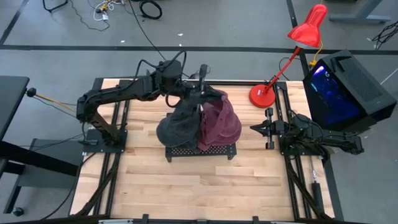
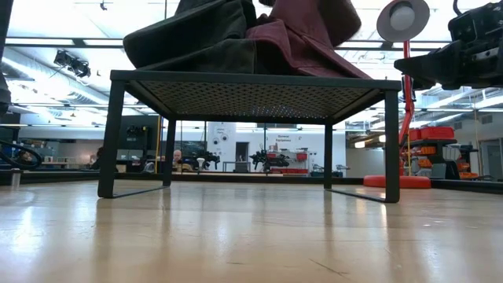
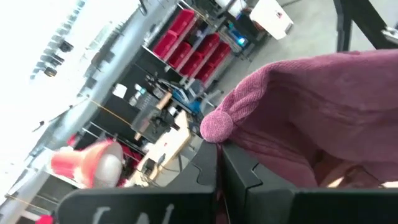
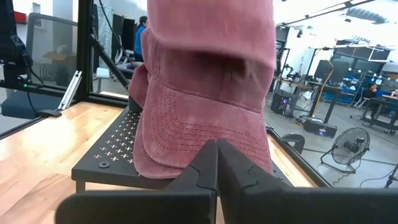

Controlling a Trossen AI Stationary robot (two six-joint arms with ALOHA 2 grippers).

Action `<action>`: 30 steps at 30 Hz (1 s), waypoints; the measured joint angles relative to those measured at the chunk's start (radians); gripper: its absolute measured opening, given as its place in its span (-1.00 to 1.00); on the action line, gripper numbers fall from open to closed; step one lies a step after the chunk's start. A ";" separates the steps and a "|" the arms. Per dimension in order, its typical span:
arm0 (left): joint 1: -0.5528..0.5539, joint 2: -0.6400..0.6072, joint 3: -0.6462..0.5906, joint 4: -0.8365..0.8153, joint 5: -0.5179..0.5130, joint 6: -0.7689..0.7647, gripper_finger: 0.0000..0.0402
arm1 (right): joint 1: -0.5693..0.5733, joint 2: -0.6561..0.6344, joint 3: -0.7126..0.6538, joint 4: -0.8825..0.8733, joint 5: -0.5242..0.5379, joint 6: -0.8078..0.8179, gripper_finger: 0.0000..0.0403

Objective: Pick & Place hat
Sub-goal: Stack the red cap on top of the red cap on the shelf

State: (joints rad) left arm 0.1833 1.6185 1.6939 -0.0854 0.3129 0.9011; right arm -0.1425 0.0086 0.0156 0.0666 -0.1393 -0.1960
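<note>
A maroon hat (image 1: 221, 119) and a dark grey hat (image 1: 177, 124) sit side by side on a black perforated stand (image 1: 199, 151) at the table's middle. The maroon hat's stitched brim (image 4: 186, 134) lies on the stand top, and a second maroon hat, held above it, rises past the top of the right wrist view. My left gripper (image 1: 202, 94) reaches in from the far left and is shut at the second hat's crown. My right gripper (image 1: 256, 128) waits shut and level at the table's right side, pointing at the stand (image 4: 112, 149) and touching nothing. My left gripper (image 3: 219, 152) is shut on the second maroon hat's crown (image 3: 233, 140), right beside its top button (image 3: 216, 124). The fingers come in about level from the table's far left. The pinched cloth itself is hidden by the fingers. The hat hangs above the other maroon hat, whose brim is on the stand.
A red desk lamp (image 1: 298, 37) stands at the far right, its base (image 1: 261, 94) on the table. A black computer case with blue light (image 1: 342, 87) is beyond the right edge. Bare wooden tabletop (image 1: 199, 193) lies between the stand and the near edge.
</note>
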 joint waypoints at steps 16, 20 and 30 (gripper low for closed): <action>0.006 0.051 -0.002 0.023 -0.003 -0.031 -0.98 | 0.000 0.000 0.000 0.000 0.000 0.000 -0.98; 0.006 0.061 -0.002 0.008 -0.005 -0.032 -0.98 | 0.000 0.000 0.000 0.000 0.000 0.000 -0.98; 0.003 0.066 -0.101 0.082 -0.021 -0.035 -0.98 | 0.000 0.000 0.000 0.000 0.000 0.000 -0.98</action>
State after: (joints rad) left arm 0.1860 1.6844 1.5925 -0.0038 0.2920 0.8665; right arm -0.1421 0.0086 0.0154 0.0662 -0.1394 -0.1960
